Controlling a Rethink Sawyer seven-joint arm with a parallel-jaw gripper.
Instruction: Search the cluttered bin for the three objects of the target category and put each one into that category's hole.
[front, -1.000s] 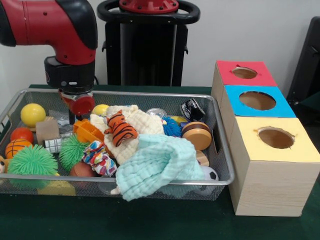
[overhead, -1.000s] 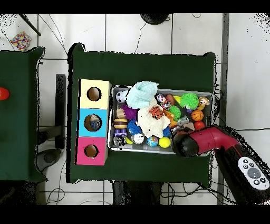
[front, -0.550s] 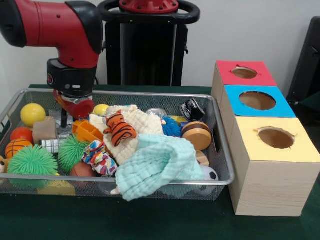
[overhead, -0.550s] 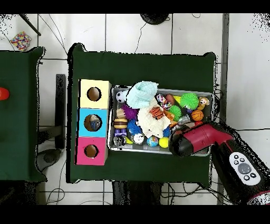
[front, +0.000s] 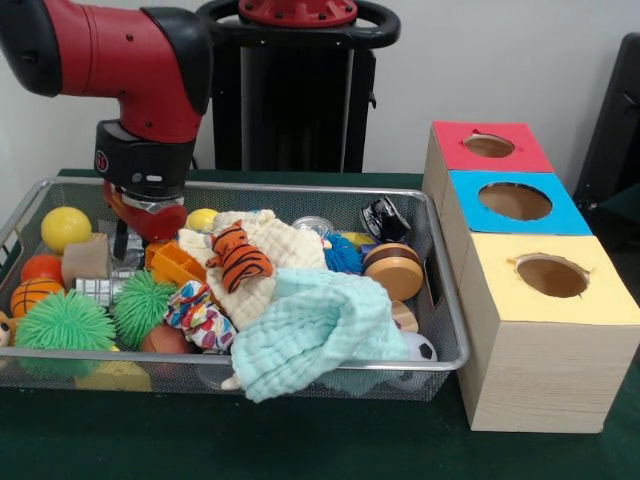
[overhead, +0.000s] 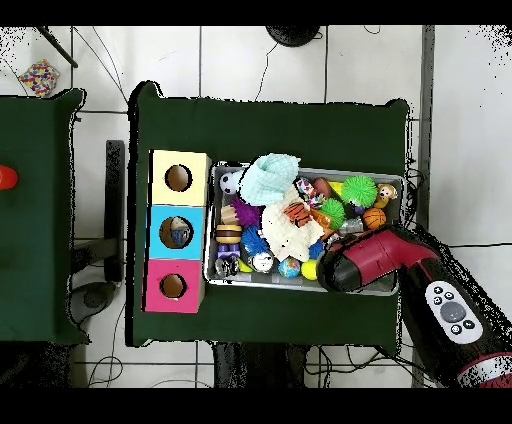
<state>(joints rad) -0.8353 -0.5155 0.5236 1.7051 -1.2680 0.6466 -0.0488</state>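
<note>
Wire bin (front: 445, 340): gripper (front: 133, 238) low beside orange toy (front: 175, 264), grip state indiscernible; search step, next needs target selection.

A wire bin (front: 440, 330) heaped with balls, cloths and toys sits beside three wooden boxes (front: 545, 330) with round holes.

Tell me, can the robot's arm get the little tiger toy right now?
Probably yes. The tiger toy lies on top of the cream cloth with nothing covering it, and the gripper hangs close beside it in the bin.
</note>
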